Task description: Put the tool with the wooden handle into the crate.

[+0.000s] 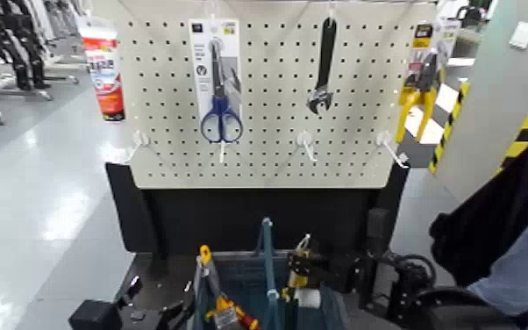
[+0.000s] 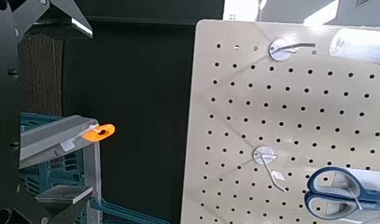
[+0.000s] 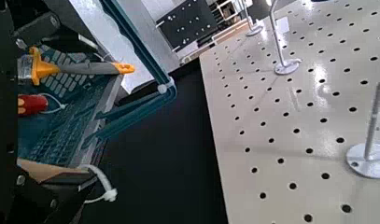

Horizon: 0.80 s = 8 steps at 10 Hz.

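Pegboard [image 1: 267, 96] in cream stands ahead of you in the head view, hung with scissors [image 1: 221, 118], a wrench [image 1: 323, 70] and yellow-handled pliers [image 1: 424, 96]. Below it sits the blue-grey crate [image 1: 269, 263], with your right claw [image 1: 307, 268] at its right side and the tool with the wooden handle [image 1: 303, 242] there too, loop end up. Your left claw [image 1: 147, 309] waits to the crate's left.

From the left wrist, you see that claw's fingers spread, nothing between them, with an orange-tipped grey handle [image 2: 71, 140] beyond.

From the right wrist, your claw is released, its fingers apart; the wooden handle lies near one of them, over the crate. Whether it touches the crate, you cannot tell.
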Each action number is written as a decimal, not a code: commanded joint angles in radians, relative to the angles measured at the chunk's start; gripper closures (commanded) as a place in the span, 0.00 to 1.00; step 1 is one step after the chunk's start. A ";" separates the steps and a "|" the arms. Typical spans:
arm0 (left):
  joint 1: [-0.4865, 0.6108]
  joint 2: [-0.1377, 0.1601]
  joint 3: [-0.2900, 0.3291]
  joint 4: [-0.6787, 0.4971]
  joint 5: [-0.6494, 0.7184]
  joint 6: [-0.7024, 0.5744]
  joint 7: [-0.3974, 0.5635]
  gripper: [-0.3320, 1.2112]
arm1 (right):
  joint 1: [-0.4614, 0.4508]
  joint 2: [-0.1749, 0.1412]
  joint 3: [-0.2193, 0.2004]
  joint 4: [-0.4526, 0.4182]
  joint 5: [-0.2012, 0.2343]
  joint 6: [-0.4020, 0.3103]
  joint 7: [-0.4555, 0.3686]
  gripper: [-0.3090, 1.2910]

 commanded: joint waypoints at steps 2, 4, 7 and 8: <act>-0.002 0.000 0.000 0.000 0.000 0.004 0.000 0.30 | 0.069 0.005 -0.063 -0.162 0.074 0.037 -0.051 0.23; -0.005 0.000 -0.001 0.001 -0.001 0.005 0.000 0.30 | 0.135 0.015 -0.083 -0.275 0.131 0.039 -0.122 0.23; -0.005 0.002 0.000 0.000 0.000 0.007 0.000 0.30 | 0.284 0.058 -0.111 -0.373 0.189 -0.099 -0.289 0.23; -0.006 0.005 -0.001 -0.002 0.000 0.008 -0.002 0.30 | 0.324 0.071 -0.114 -0.389 0.200 -0.159 -0.343 0.23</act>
